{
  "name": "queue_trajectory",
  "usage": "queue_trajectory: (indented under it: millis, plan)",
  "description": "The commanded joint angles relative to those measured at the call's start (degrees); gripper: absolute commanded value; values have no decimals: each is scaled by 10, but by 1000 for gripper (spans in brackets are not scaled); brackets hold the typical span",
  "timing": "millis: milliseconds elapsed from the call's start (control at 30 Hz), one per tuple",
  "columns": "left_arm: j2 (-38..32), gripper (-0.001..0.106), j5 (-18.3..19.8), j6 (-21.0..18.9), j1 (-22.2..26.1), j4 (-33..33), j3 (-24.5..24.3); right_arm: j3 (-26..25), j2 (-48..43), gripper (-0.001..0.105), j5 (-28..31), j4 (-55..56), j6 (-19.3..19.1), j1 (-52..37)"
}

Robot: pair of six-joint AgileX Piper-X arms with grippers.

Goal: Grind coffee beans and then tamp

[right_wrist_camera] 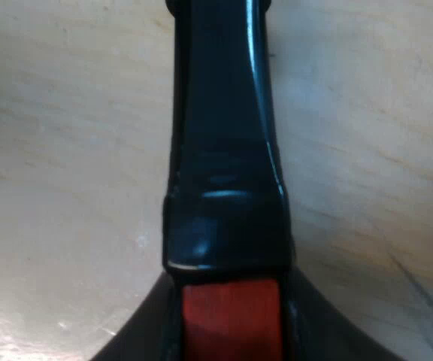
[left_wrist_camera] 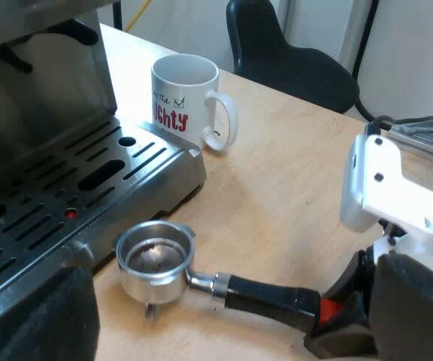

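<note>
Only readable stuff is on the white mug (left_wrist_camera: 187,100): a small dark "the" next to a ticked box, then big red "ighty" below. The word's start curves out of sight.

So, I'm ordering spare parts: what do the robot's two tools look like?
The right tool has a white, blocky housing with rounded corners and a few small dark screw heads, ending in two black fingers. The left tool has black fingers too, broad and matte.
</note>
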Motion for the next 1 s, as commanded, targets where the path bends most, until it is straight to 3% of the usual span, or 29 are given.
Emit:
queue_trajectory:
  millis: [33,800,867,1000]
  plan:
    - [-4,79,-6,3,-3,-2,0,-2,8,0,26,-20,-4,-2]
    - [-4,79,-6,3,-3,-2,0,-2,57,1,-2,-55,12,-2]
    - [-4,79,-5,3,-3,-2,0,-2,57,19,-6,-55,30,-2]
    - [-4,79,-5,3,-3,-2,0,-2,57,45,-17,-55,39,-2]
